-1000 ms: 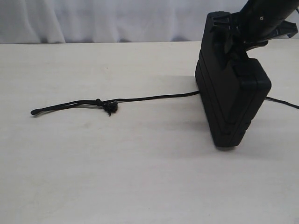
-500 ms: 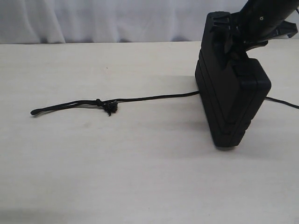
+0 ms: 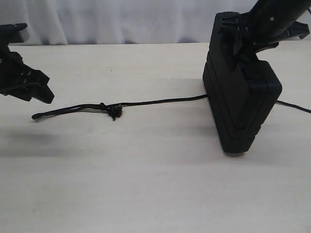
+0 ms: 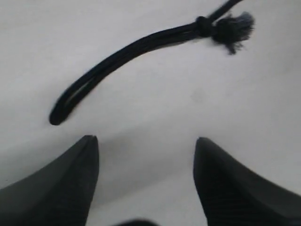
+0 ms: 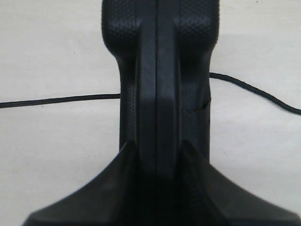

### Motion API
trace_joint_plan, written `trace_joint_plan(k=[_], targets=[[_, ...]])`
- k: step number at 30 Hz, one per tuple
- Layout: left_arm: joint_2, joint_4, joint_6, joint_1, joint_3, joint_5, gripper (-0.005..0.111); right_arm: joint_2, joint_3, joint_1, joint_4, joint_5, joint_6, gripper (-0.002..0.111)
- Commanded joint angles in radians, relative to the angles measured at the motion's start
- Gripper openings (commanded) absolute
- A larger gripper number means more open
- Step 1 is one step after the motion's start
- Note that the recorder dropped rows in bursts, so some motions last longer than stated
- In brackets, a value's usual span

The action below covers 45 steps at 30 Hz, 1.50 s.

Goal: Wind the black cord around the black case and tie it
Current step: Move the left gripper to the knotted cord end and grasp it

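The black case [image 3: 240, 107] stands upright on its edge at the right of the table, and my right gripper [image 3: 244, 42] is shut on its top. In the right wrist view the case [image 5: 157, 70] fills the gap in that gripper [image 5: 157, 151]. The black cord [image 3: 160, 101] lies flat and runs under the case. Its knotted frayed lump [image 3: 114, 112] and doubled end lie to the left. My left gripper [image 3: 41, 91] hovers open well above and slightly in front of that end. From the left wrist, the cord [image 4: 122, 54] lies apart from the open gripper [image 4: 146, 141].
The pale table [image 3: 146, 184] stretches wide in front of the cord. A white curtain [image 3: 121, 19] hangs behind the table's far edge. The cord's other stretch [image 3: 294, 107] trails off to the right past the case.
My left gripper has come into the exterior view from the left and now hangs near the cord's doubled end. The case, the cord and the right gripper have not moved.
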Motion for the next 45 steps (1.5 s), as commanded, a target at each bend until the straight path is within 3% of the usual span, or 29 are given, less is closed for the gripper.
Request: trace_joint_plan(k=[1,5,9,16,21,34,36,37,40,44,45], targets=[[0.121,0.102,-0.003,-0.02,-0.12,0.018,0.055,-0.008,-0.017,-0.004,0.006,-0.04,-0.008,0.004],[0.173,0.103,0.306,-0.082,-0.136,-0.113,0.055,-0.008,-0.017,-0.004,0.006,-0.04,-0.008,0.004],[0.231,0.135,0.53,-0.152,-0.136,-0.134,0.055,-0.008,-0.017,-0.004,0.006,-0.04,-0.008,0.004],[0.326,0.251,0.544,-0.22,-0.136,-0.257,0.055,-0.008,-0.017,-0.004,0.006,-0.04,-0.008,0.004],[0.34,0.246,0.544,-0.228,-0.136,-0.365,0.055,-0.008,-0.017,-0.004,0.006,-0.04,-0.008,0.004],[0.432,0.189,0.55,-0.228,-0.136,-0.458,0.055,-0.008,-0.017,-0.004,0.006,-0.04,-0.008,0.004],[0.435,0.171,0.534,-0.228,-0.136,-0.449,0.047,-0.008,-0.017,-0.004,0.006,-0.04,-0.008,0.004],[0.435,0.138,0.481,-0.228,-0.136,-0.417,0.028,-0.008,-0.017,-0.004,0.006,-0.04,-0.008,0.004],[0.435,0.096,0.396,-0.228,-0.137,-0.359,0.0,-0.008,-0.017,-0.004,0.006,-0.04,-0.008,0.004],[0.435,0.037,0.224,-0.226,-0.137,-0.292,0.0,-0.008,-0.017,-0.004,0.006,-0.04,-0.008,0.004],[0.435,-0.041,0.182,-0.226,-0.137,-0.21,0.0,-0.008,-0.017,-0.004,0.006,-0.04,-0.008,0.004]])
